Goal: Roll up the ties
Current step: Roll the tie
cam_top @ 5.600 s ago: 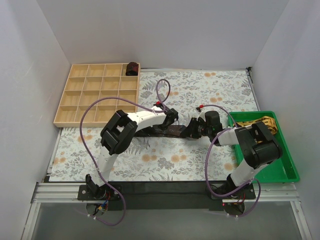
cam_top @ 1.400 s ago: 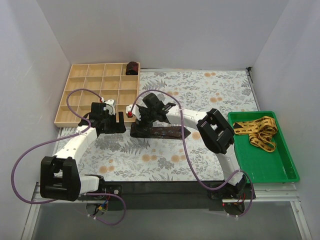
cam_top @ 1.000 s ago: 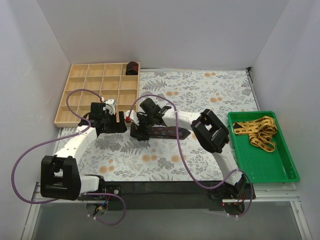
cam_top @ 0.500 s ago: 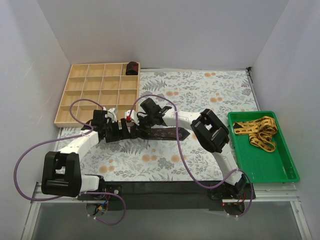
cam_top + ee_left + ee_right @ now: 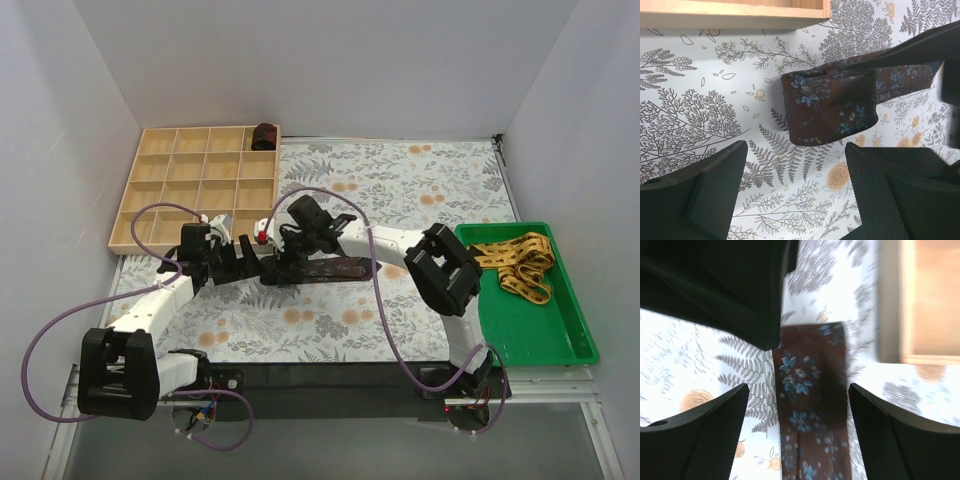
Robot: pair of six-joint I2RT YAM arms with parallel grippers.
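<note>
A dark maroon tie (image 5: 335, 268) with small blue flowers lies flat on the floral mat. Its left end (image 5: 830, 107) is folded over on itself. My left gripper (image 5: 236, 262) is open just left of that fold. In the left wrist view the gripper (image 5: 795, 185) has only mat between its fingers. My right gripper (image 5: 287, 262) hovers open over the same end. In the right wrist view the tie (image 5: 812, 410) runs between the spread fingers of the right gripper (image 5: 800, 432), untouched by either. A small dark rolled tie (image 5: 264, 136) sits in the wooden tray's back right compartment. A yellow tie (image 5: 515, 265) lies in the green bin.
The wooden compartment tray (image 5: 160, 190) stands at the back left, its edge (image 5: 735, 15) close above the left gripper. The green bin (image 5: 560, 340) is at the right. The black left gripper body (image 5: 720, 285) fills the top of the right wrist view. Purple cables loop over both arms.
My left gripper has moved from beside the wooden tray rightward and nearer, up to the tie's folded left end. The right arm's elbow has swung right; its gripper stays over that end.
</note>
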